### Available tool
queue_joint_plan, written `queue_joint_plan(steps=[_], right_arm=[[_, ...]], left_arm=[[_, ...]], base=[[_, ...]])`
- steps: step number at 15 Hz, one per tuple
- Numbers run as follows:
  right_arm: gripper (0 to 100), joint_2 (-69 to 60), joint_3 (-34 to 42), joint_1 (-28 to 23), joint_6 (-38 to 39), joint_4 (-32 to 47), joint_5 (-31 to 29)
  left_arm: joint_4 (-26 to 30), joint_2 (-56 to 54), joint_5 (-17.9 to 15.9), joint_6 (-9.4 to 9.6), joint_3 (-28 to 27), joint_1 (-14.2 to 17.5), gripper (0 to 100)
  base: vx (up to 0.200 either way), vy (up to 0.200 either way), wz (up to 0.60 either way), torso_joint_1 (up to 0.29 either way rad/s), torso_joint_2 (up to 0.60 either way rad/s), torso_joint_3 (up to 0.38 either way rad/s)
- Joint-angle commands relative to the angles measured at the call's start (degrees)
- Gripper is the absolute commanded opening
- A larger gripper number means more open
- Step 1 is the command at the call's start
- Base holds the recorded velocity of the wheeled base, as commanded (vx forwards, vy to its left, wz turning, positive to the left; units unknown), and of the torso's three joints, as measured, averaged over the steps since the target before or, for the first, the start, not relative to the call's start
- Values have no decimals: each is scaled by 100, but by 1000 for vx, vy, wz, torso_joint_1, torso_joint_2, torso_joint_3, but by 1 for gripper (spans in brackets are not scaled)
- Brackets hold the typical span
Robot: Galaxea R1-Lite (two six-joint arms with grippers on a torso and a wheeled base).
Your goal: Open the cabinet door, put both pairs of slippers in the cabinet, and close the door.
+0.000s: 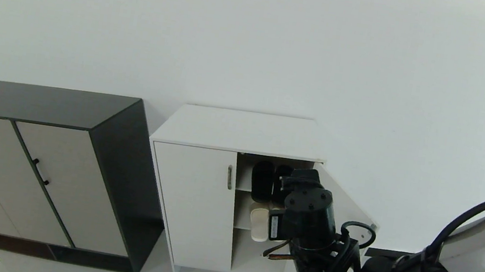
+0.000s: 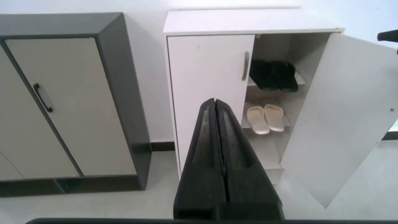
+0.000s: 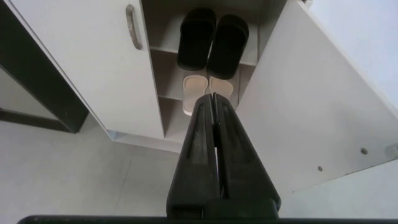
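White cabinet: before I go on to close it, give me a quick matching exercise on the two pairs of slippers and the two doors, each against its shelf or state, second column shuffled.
Things
1. black slippers
2. cream slippers
3. left door
4. right door

Place or state
A. swung open
B. on the middle shelf
C. shut
D. on the top shelf

Pairs: 1-D, 2-B, 3-C, 4-A
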Motion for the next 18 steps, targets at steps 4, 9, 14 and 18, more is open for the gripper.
queue_joint_plan(steps=[4, 9, 14, 18], right_arm=[[0, 17, 34, 5, -1, -9, 136], [0, 44, 78, 5, -1, -97, 153], [0, 114, 96, -22, -71, -105, 162], [0, 237, 69, -241, -247, -404, 162]], left_arm=[[0, 7, -1, 0, 0, 1, 0], [0, 7, -1, 0, 0, 1, 0], [0, 7, -1, 0, 0, 1, 0], [0, 7, -1, 0, 0, 1, 0]], base=[[0, 0, 0, 115, -259, -138], [0, 0, 0, 0, 0, 0], [0, 0, -480, 2, 1, 1], [0, 0, 0, 0, 0, 0]])
